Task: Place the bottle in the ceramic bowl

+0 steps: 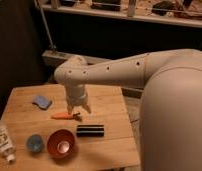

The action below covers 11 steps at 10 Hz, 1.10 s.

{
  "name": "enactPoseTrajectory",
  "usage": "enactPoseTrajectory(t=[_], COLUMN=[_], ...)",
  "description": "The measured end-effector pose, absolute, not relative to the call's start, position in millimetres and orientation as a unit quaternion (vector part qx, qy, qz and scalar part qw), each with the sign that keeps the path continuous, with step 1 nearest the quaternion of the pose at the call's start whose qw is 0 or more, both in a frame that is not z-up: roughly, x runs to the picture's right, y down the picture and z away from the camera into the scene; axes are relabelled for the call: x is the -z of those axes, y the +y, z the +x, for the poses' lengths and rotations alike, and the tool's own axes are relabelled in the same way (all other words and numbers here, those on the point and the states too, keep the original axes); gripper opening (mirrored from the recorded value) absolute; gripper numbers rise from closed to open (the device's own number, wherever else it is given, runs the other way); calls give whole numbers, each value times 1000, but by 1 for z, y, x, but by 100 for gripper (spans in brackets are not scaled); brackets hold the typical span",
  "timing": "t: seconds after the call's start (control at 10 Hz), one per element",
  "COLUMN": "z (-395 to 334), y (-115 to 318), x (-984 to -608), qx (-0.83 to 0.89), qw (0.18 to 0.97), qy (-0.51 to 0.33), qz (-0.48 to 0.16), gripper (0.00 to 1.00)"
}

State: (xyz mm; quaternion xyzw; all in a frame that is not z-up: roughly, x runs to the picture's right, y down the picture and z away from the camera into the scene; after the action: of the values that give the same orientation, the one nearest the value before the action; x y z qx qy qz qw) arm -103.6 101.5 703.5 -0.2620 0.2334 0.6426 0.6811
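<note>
Gripper (79,109) hung over mid-counter (109,100), fingers (87,107) spread and empty (nothing grasped yet). Bottle (4,142) lay at ceramic bowl's (54,141) 9 o'clock, needing pickup first.

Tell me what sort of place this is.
Likely an indoor robot test area: a small wooden table set with the bottle and the ceramic bowl, a metal railing behind, and the gripper hanging above the tabletop's middle.

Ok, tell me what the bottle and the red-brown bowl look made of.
Bottle: probably clear plastic, whitish and translucent, printed label. Red-brown bowl: likely ceramic, terracotta colour, pale inner centre; glaze unclear. Gripper hangs above the table, beyond both.
</note>
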Motion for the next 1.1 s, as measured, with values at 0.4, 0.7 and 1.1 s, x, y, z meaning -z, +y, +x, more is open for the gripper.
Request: enactPoseTrajectory(t=[0.4,0.7,1.1], z=[-104,-104,-197], y=[102,101,91], x=[-703,-704,-685], qx=[-643,-642,-562], qw=[681,681,773], qy=[233,233,155], qz=[-262,-262,-249], gripper=[65,65,65])
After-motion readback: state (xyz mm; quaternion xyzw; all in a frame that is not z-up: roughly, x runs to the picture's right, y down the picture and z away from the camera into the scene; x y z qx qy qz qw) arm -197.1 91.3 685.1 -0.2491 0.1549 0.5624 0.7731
